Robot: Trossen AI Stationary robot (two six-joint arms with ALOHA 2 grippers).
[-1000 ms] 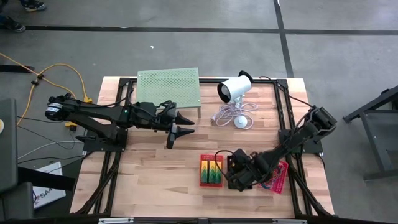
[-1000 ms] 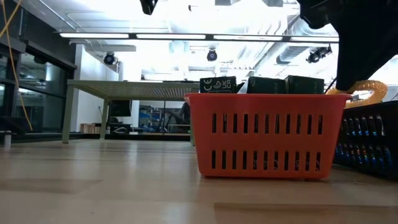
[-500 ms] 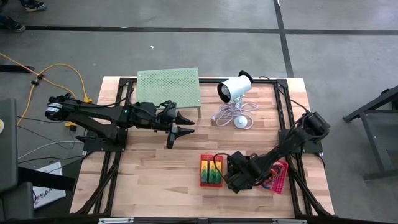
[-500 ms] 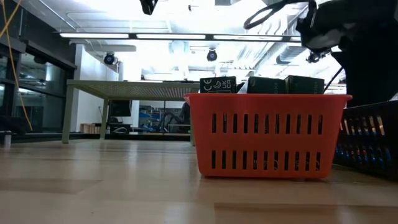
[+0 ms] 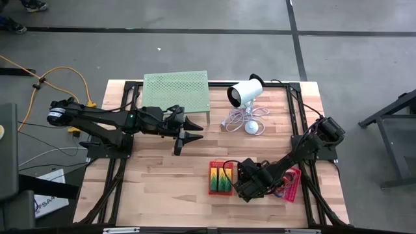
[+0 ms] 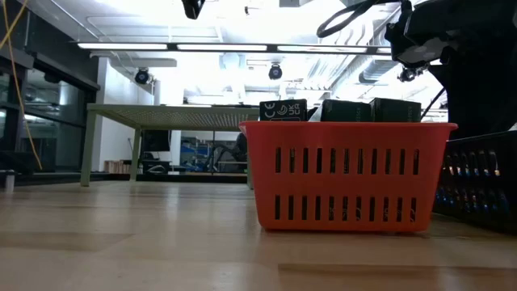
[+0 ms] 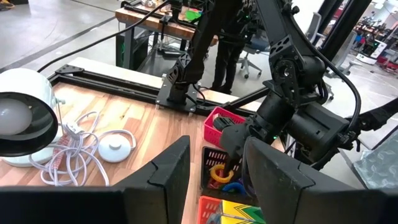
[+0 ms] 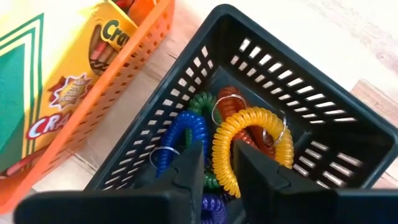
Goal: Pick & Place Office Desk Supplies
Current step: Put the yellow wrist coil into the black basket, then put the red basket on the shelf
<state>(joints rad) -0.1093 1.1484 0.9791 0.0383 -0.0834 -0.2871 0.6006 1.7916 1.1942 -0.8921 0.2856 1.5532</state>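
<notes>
Coils: we judge the yellow coil (image 8: 252, 146), frame centre in the black basket (image 8: 323, 118), light and springy, best pinched across one loop; right gripper (image 8: 217, 163) straddles it, slightly parted, grip unconfirmed.

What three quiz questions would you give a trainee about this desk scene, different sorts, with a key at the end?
1. True or false: the left gripper has its fingers spread open.
2. The right gripper hangs over the basket that holds the yellow coiled loop. Which basket is it? A red, B black, C pink.
3. Fill in: the crayon packs stand in the ___ basket.

Key
1. True.
2. B, the black basket.
3. Red: the red basket.
</notes>
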